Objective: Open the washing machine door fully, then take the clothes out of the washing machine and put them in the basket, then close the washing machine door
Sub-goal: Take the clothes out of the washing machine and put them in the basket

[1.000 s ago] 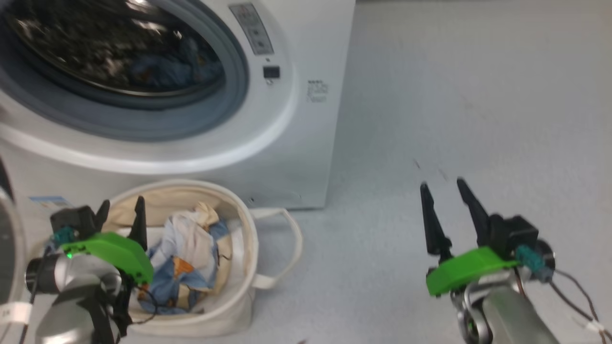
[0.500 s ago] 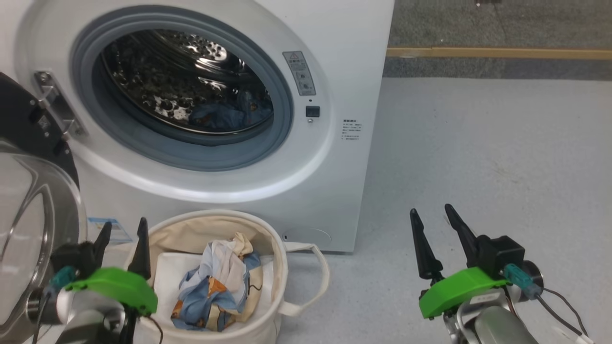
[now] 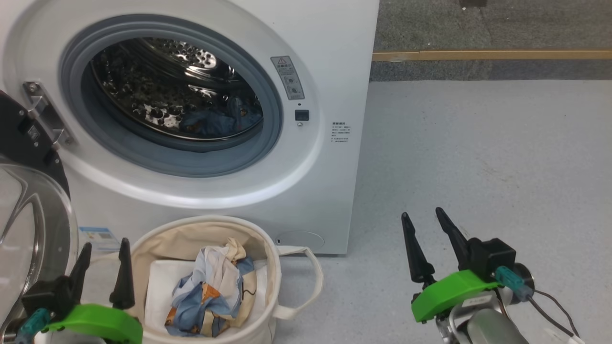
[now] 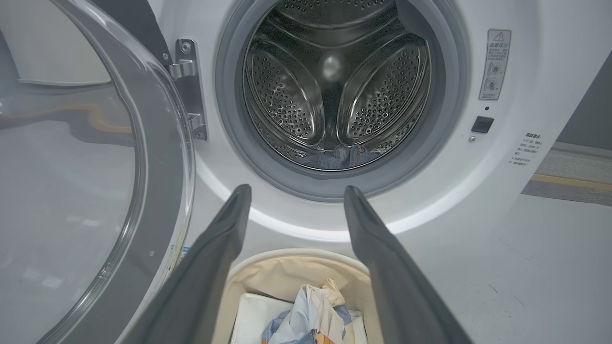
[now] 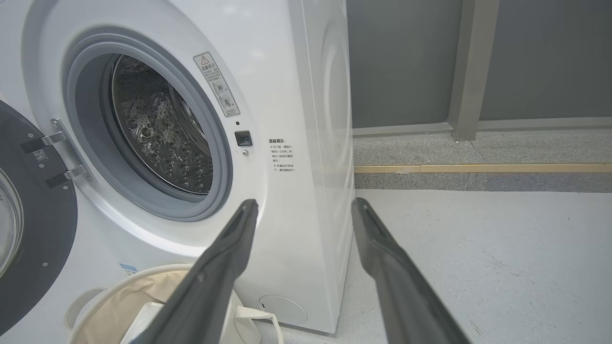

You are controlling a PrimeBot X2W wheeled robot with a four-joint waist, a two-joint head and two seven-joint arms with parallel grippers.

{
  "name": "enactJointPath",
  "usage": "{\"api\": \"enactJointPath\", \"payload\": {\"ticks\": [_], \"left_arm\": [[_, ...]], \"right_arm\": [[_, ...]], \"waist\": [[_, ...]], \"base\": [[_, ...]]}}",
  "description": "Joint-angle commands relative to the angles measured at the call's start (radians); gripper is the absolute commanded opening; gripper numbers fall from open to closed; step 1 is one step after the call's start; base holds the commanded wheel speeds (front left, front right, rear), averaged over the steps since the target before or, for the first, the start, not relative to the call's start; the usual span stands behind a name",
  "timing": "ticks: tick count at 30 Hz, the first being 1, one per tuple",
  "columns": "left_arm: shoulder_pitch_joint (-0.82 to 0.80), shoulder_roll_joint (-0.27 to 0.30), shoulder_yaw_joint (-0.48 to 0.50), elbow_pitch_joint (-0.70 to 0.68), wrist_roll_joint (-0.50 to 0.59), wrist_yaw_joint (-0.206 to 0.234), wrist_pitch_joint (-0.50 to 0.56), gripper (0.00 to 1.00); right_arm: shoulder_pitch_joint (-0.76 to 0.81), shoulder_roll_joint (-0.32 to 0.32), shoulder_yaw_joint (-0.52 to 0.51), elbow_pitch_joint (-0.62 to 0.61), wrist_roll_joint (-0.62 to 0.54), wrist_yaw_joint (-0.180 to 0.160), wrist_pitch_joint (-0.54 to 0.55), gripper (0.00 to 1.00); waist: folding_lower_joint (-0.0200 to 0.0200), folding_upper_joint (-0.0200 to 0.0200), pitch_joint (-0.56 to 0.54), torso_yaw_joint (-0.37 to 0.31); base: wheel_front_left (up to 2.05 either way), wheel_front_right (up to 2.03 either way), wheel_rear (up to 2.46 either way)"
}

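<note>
Left fingers raised higher, green mount partly cut off

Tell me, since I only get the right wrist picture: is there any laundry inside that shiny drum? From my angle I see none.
Observer: Yes. A blue cloth lies at the bottom of the drum.
Visitor: And the basket? A dark finger blocks most of it for me.
Observer: The basket holds a crumpled bundle of clothes, blue and cream with orange bits.
Visitor: What is the other claw doing?
Observer: The left gripper is open and empty, beside the basket on the side of the open door.
</note>
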Motion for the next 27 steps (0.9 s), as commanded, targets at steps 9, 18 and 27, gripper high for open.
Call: {"api": "enactJointPath", "payload": {"ticks": [9,18,27], "left_arm": [[0.033,0.047,0.047,-0.109,-0.022,0.008,0.032,1.00],[0.037,0.056,0.061,-0.113,-0.050,0.008,0.044,1.00],[0.023,0.050,0.045,-0.111,-0.056,-0.003,0.038,1.00]], "right_arm": [[-0.020,0.021,0.022,-0.024,0.006,0.001,-0.005,1.00],[-0.023,0.024,0.023,-0.024,0.000,0.001,-0.005,1.00],[-0.023,0.025,0.015,-0.024,-0.004,0.001,-0.005,1.00]], "waist": [[0.0001,-0.0001,-0.006,-0.014],[0.0001,-0.0001,-0.005,-0.018],[0.0001,-0.0001,0.003,-0.022]], "base": [[0.00,0.00,0.00],[0.00,0.00,0.00],[0.00,0.00,0.00]]}}
